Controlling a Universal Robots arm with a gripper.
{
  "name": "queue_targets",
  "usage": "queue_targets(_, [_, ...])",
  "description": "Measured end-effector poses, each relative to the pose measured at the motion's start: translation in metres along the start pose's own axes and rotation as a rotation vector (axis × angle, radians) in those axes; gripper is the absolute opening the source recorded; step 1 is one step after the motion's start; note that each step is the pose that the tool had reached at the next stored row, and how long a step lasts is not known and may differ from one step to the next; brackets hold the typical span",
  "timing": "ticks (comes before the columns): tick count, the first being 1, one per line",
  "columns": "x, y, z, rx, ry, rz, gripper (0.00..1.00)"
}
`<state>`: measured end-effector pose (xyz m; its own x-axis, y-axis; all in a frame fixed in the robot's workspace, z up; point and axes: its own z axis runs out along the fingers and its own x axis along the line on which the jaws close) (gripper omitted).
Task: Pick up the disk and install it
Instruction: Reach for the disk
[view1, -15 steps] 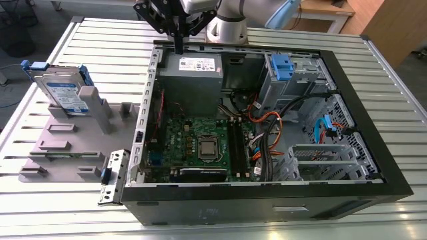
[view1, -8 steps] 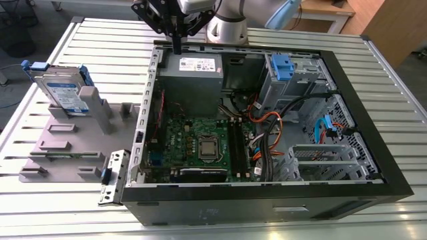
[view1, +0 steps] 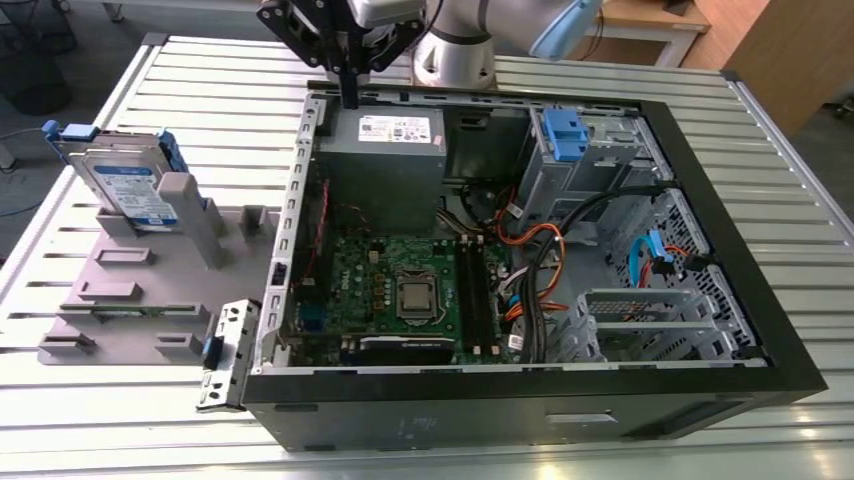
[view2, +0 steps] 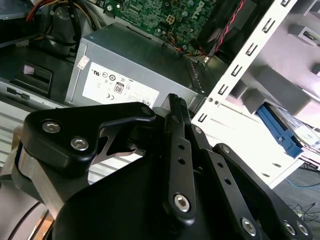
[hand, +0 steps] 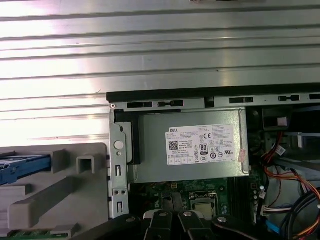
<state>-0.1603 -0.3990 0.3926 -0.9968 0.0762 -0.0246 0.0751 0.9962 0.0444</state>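
Observation:
The disk (view1: 130, 186), silver with a white-and-blue label and a blue carrier bracket, stands on edge in a grey holder (view1: 134, 290) at the exterior view's left, outside the open computer case (view1: 534, 395). Its blue bracket also appears in the second wrist view (view2: 280, 132) and the first wrist view (hand: 22, 167). My gripper (view1: 350, 98) hangs over the case's far wall above the power supply, well away from the disk. Its black fingers (view2: 175, 107) lie together with nothing between them, and in the first wrist view the gripper (hand: 172, 219) is shut too.
The grey power supply box (view1: 387, 135) with a white label sits in the case's far corner. A blue-handled grey drive cage (view1: 567, 135) stands beside it. The green motherboard (view1: 400, 290) and orange and black cables (view1: 547, 250) lie inside. A slatted metal table (view1: 747, 120) carries everything.

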Motion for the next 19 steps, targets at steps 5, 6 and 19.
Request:
queue_targets(5, [0.0038,-0.0003,-0.0001,0.0,0.0,0.0,0.11])
queue_targets(6, [0.0045,-0.0003,-0.0001,0.0,0.0,0.0,0.11])
queue_targets(19, [0.0118,-0.0008,-0.0001,0.0001,0.0001,0.0,0.11])
